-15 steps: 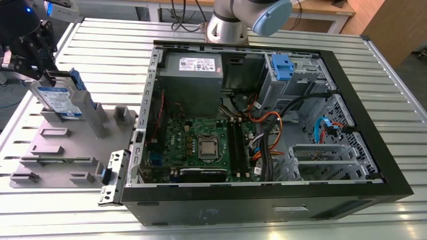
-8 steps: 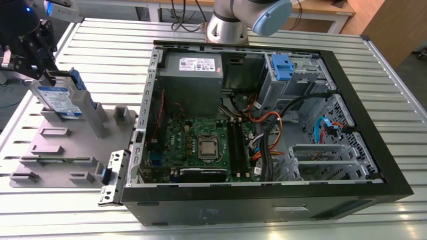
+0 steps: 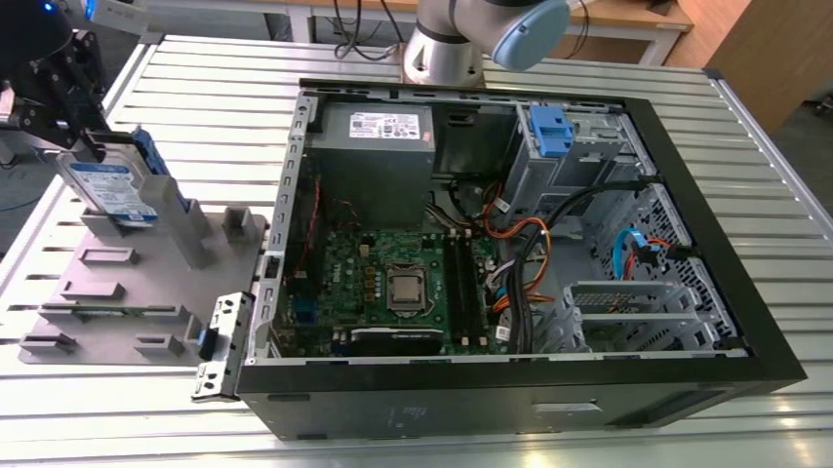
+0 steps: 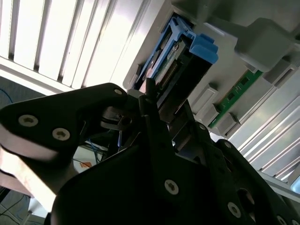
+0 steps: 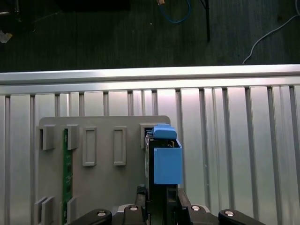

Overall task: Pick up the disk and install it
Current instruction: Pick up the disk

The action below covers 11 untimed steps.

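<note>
I'm the gripper (image 3: 94, 151), down over the top edge of the disk (image 3: 111, 190); my two fingers (image 5: 140, 191) are clamped on its flat faces, one each side, as both wrist views show them tight against it with no gap I can make out.

The disk stands on edge in a slot at the far corner of the grey holder (image 3: 143, 283), leaning a bit against the holder's tall post. It's stored upright like that so its top edge sticks up free for me to grab. Its base looks seated in the slot, so I judge it's not lifted out yet.

In the first wrist view the disk (image 5: 166, 164) shows edge-on, blue side rail twd the camera. I grip the metal faces, not the rails, prob. because the rails have to stay free.

A green memory stick (image 5: 67, 164) lies in another slot of the holder, well apart from the disk. The open computer case (image 3: 521, 390) lies just beside the holder, on the exterior view's right. Holder & case both rest on the slatted metal table (image 3: 390, 444).
</note>
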Each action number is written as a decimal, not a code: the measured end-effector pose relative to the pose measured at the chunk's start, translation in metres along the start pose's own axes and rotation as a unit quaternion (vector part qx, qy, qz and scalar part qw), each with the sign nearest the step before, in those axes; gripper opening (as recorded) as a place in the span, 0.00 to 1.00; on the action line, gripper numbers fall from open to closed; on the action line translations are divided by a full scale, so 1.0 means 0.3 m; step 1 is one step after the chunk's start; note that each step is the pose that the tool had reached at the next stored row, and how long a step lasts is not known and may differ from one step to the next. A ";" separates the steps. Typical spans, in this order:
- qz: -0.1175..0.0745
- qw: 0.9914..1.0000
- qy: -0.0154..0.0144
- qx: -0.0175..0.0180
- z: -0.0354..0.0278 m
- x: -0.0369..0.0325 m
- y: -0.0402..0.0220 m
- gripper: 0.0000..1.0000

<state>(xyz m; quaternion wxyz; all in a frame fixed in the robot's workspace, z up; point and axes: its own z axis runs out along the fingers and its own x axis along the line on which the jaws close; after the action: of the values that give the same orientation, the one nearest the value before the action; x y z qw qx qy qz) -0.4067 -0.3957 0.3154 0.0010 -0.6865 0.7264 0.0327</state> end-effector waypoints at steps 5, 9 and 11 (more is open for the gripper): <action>0.000 1.000 0.000 0.000 -0.034 -0.002 0.002 0.35; 0.000 1.000 0.000 0.000 -0.065 -0.003 0.003 0.35; 0.000 1.000 0.000 0.000 -0.083 -0.004 0.004 0.35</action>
<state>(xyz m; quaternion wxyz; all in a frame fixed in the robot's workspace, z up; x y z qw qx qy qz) -0.4067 -0.3957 0.3403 0.0010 -0.6865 0.7264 0.0327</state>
